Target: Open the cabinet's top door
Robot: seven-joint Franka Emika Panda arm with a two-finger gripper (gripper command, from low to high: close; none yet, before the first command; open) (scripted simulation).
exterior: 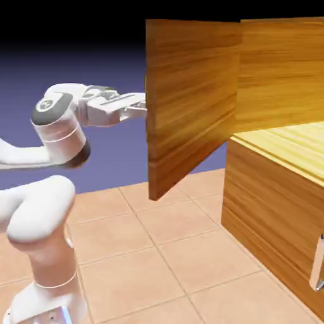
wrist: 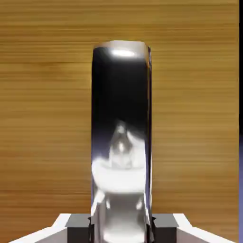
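Note:
The cabinet (exterior: 278, 69) of orange-brown wood stands at the right of the exterior view. Its top door (exterior: 190, 101) is swung wide open toward the arm, and the pale yellow interior (exterior: 285, 142) shows behind it. My gripper (exterior: 143, 107) reaches the door's far face at its left edge, where the handle is hidden in this view. In the hand view the silver bar handle (wrist: 121, 137) fills the middle, against the door's wood (wrist: 47, 118). The gripper (wrist: 121, 227) is shut on the handle, with a grey fingertip (wrist: 78, 223) tight against each side of it.
The lower door (exterior: 266, 221) is closed, and its metal handle (exterior: 316, 266) shows at the right edge. A tiled floor (exterior: 158, 247) lies between the arm's base (exterior: 44, 278) and the cabinet.

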